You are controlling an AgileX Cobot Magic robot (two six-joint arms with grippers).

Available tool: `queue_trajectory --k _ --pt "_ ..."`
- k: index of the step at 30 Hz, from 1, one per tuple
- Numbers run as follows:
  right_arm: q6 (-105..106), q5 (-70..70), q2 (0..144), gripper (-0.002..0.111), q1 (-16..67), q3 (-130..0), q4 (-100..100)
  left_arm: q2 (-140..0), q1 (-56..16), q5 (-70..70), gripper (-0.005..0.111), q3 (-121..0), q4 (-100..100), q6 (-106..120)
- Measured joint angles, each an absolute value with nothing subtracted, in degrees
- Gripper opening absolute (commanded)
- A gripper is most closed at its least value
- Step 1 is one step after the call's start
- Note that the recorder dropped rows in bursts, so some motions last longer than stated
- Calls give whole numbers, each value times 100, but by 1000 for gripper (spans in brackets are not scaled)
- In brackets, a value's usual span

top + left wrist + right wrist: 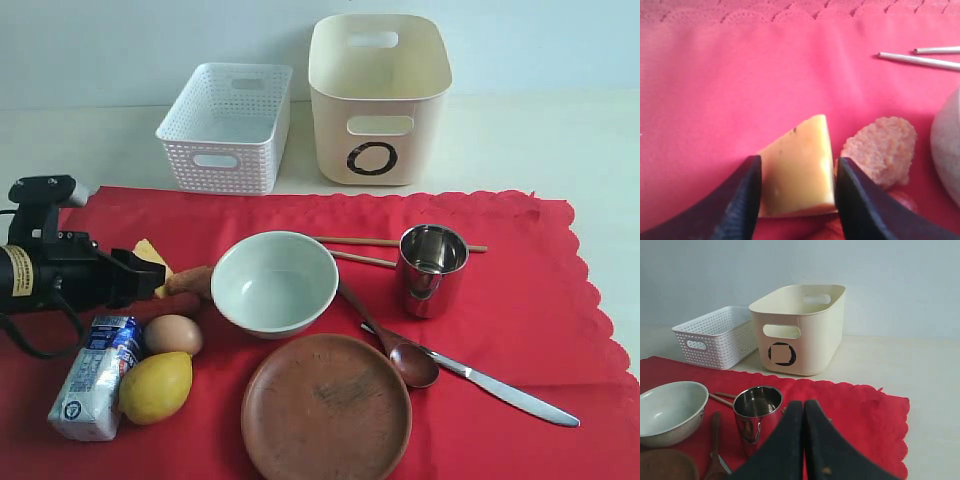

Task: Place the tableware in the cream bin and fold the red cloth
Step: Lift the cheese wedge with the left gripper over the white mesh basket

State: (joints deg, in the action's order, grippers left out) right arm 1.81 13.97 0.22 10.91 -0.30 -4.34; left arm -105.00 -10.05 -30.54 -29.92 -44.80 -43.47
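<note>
The red cloth (540, 290) lies spread flat under everything. On it sit a pale bowl (273, 282), a wooden plate (326, 405), a steel cup (432, 268), two chopsticks (360, 242), a brown spoon (400, 355) and a table knife (500, 388). Behind the cloth stands the cream bin (378, 100). My left gripper (798, 161) is low at the cloth's left side, its jaws pressed against both sides of a yellow cheese wedge (797, 167). The right gripper (803, 405) is shut on nothing above the cloth, well short of the cup (757, 415); the exterior view does not show it.
A white lattice basket (228, 125) stands left of the cream bin. An egg (172, 333), a lemon (157, 387) and a milk carton (97, 377) lie at the front left. A crumbly brown food piece (880, 150) rests between the cheese and the bowl.
</note>
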Motion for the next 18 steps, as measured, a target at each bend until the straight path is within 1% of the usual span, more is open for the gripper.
queue_trajectory --k 7,13,18 --pt "181 1397 22 0 1091 -30 -434 -10355 -1005 -2991 0 -2992 -4405 -4371" --pt "181 1397 22 0 1091 -30 -434 -9603 -1005 -2914 0 -2992 -4230 -4431" --pt "181 1397 22 0 1091 -30 -434 -8863 -1005 -2901 0 -3230 -4190 -4726"
